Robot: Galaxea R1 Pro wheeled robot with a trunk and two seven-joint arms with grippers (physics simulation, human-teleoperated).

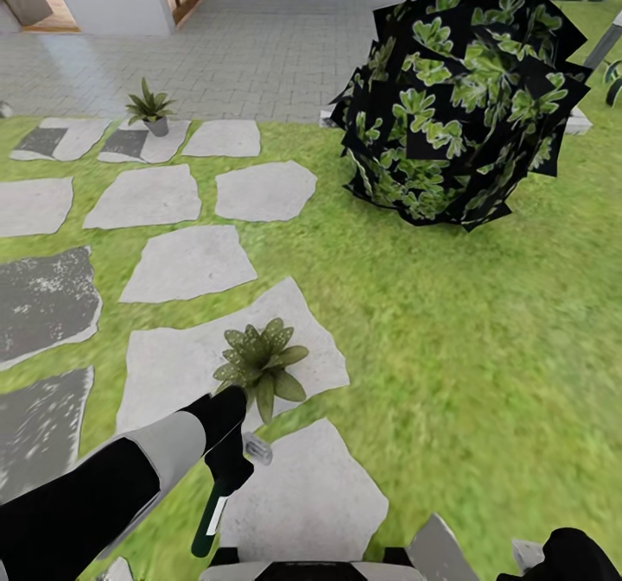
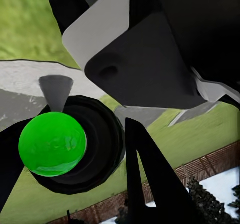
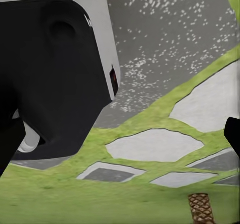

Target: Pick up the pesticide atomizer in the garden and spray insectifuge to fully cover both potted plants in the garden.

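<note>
Beside the near plant (image 1: 262,362), on a stepping stone (image 1: 173,361), the left gripper (image 1: 226,469) has its jaws clenched on the atomizer (image 1: 210,512), bottle hanging down, trigger head (image 1: 257,451) toward the plant. Well beyond the near plant, the second plant (image 1: 149,109) stands at the paving (image 1: 250,54) edge. Right jaws: open and empty.
</note>
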